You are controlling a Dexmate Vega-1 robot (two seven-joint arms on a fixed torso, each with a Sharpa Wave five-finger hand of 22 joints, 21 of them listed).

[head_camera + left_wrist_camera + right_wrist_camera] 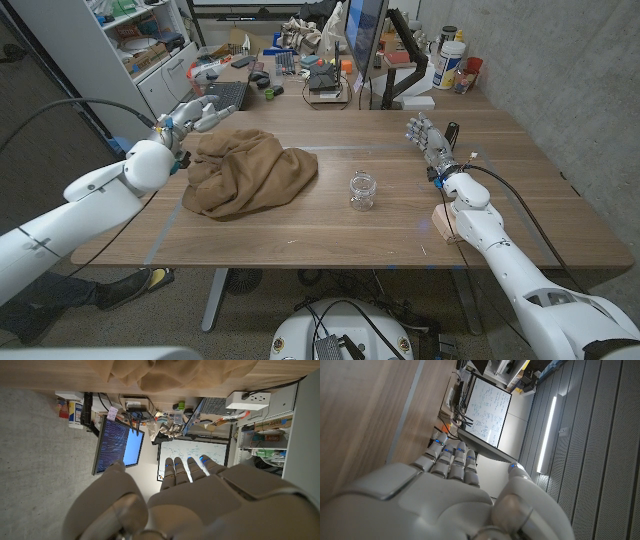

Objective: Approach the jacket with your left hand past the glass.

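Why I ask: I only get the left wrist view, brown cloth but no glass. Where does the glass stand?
Observer: The glass stands upright on the table, to the jacket's right, apart from it.
Operator: And my left hand?
Observer: The left hand is at the jacket's far left corner, fingers apart, holding nothing.
Operator: Right hand in the way?
Observer: No; the right hand is open beyond the glass, apart from it.

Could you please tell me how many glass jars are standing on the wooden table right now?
1. The glass jar stands upright near the table's middle, right of the brown jacket, apart from it. Another could be hidden under the jacket's folds.
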